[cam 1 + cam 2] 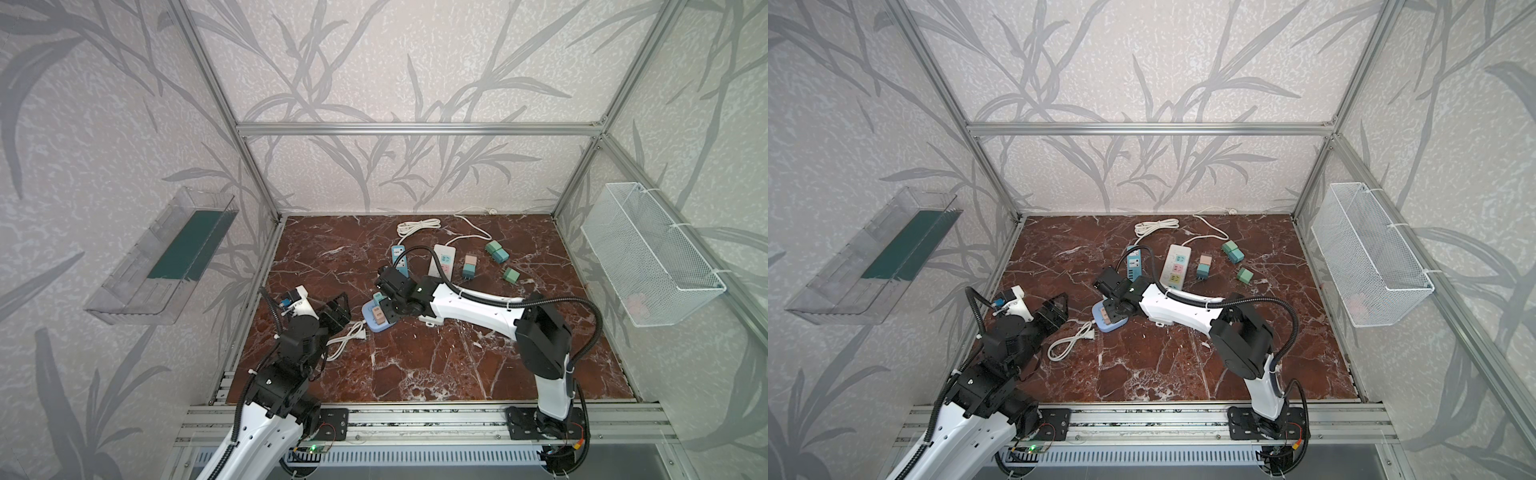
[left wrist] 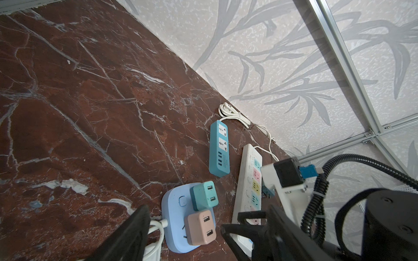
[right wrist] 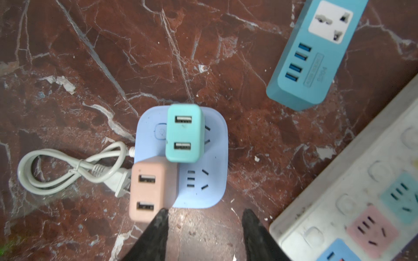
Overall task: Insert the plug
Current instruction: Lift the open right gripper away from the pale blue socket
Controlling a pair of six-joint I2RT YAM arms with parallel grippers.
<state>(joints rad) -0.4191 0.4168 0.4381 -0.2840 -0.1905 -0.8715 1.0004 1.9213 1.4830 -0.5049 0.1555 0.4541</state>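
1. The tabletop point(image 1: 415, 365) carries a blue socket block point(image 1: 369, 322), partly hidden under the right claw point(image 3: 204, 217).
2. Pink plug point(image 3: 149, 192) and teal plug point(image 3: 183, 133) stand in it; depth unclear.
3. Both claws spread, empty; left claw point(image 2: 183, 218) partly cut off.

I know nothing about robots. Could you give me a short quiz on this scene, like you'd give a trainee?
1. True or false: the teal USB charger stands on the lavender square power strip.
2. Pick one: what colour is the strip with four USB ports in a row? A white, B blue, C pink.
3. Fill in: the right gripper holds ____.

Key: 1 true. 2 B. 3 nothing; its jaws stand apart with only bare table between them.
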